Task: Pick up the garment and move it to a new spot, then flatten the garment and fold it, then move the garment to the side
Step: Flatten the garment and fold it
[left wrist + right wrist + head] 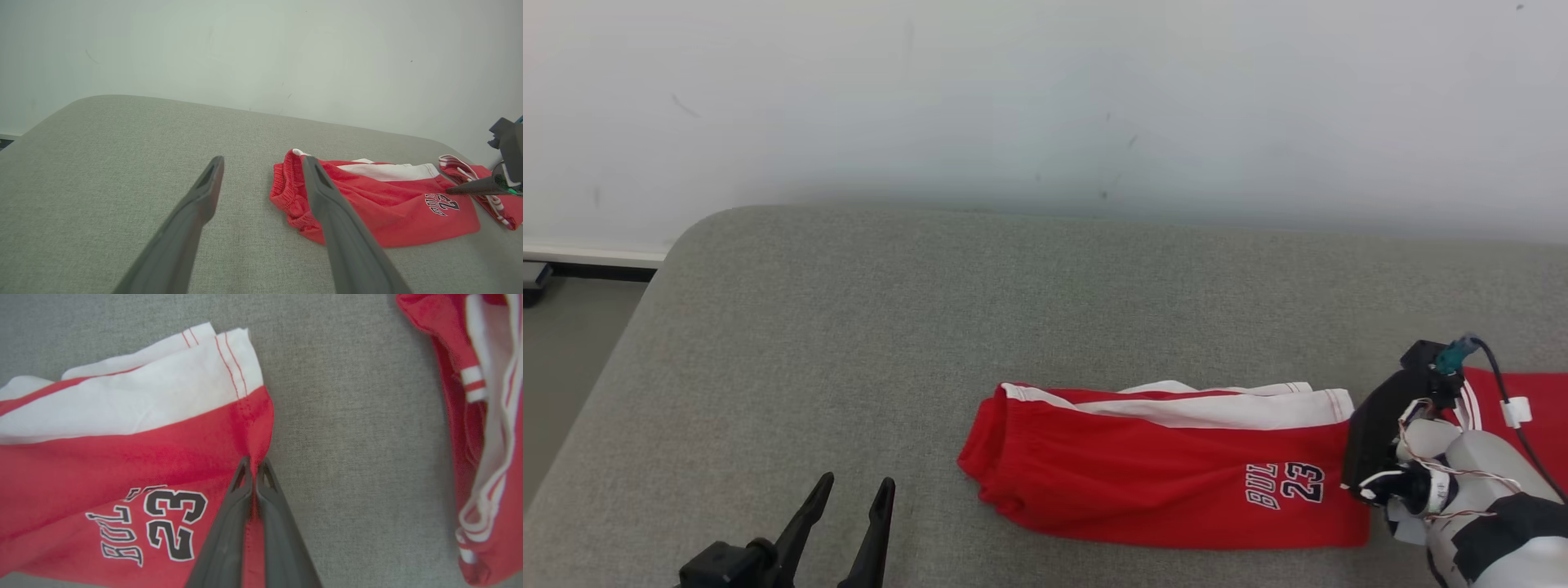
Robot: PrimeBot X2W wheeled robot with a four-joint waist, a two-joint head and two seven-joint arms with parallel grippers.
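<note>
The right gripper (254, 464) has its jaws closed, pinching the right-hand hem of the red shorts (1160, 469). The two dark fingers press together with a fold of red cloth between their tips. The grip sits on the red part of the hem, just on the near side of the white side panel (135, 404). The cloth puckers slightly where it is pinched.

The shorts lie folded lengthwise on the near right part of the grey fabric-covered worktop (931, 310). Their gathered waistband is on the left and the leg hems are on the right. The white panel runs along the far edge, and black-and-white lettering with the number 23 (1303, 482) is near the held end.

A second red garment (1531, 408) with white stripes lies to the right of the shorts, with a strip of bare grey fabric between them.

The left gripper (856, 488) is at the near left. Its jaws are open and hold nothing, above bare worktop well apart from the shorts.

A pale wall (1045, 98) stands beyond the far edge, and a patch of floor (572, 367) shows at the left.
</note>
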